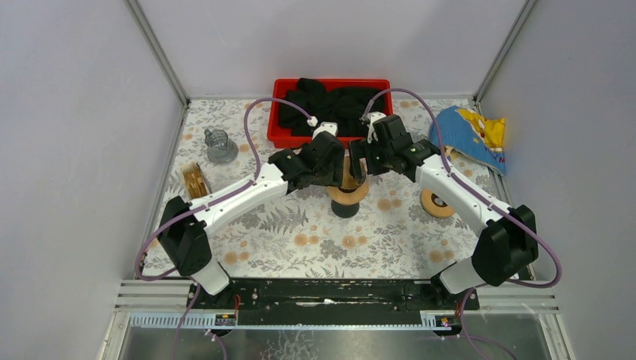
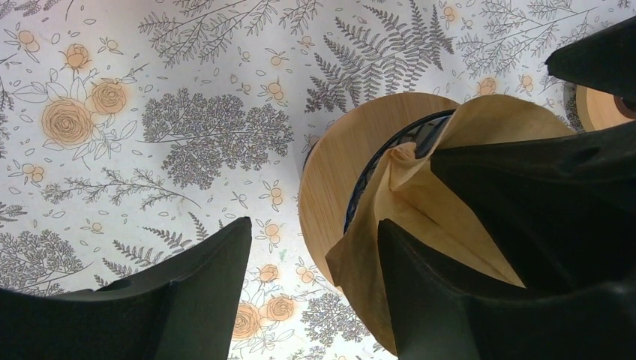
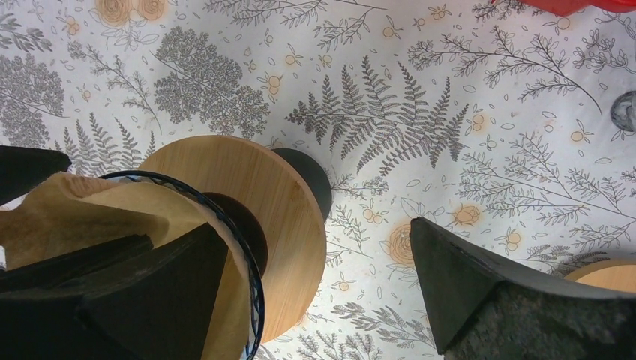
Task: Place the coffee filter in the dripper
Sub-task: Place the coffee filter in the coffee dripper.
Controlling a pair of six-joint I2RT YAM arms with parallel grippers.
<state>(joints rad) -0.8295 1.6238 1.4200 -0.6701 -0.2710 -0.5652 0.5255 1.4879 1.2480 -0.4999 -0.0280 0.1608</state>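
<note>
The dripper (image 1: 347,193) stands mid-table: a wooden collar (image 2: 334,176) on a dark base, with a dark wire cone rim (image 3: 244,240). The brown paper coffee filter (image 2: 424,199) sits crumpled inside the cone, its edges sticking up above the rim. My left gripper (image 2: 315,255) is open; one finger is pressed into the filter, the other hangs outside over the tablecloth. My right gripper (image 3: 319,262) is open too, with its left finger (image 3: 150,300) inside the filter (image 3: 82,214) and its right finger (image 3: 480,292) well clear of the collar. Both grippers meet above the dripper in the top view.
A red bin (image 1: 281,112) with black cloth stands at the back. A glass cup (image 1: 220,145) and a wooden holder (image 1: 196,180) are at the left. A wooden disc (image 1: 435,202) lies to the right of the dripper, and a blue-and-yellow bag (image 1: 472,135) at the back right.
</note>
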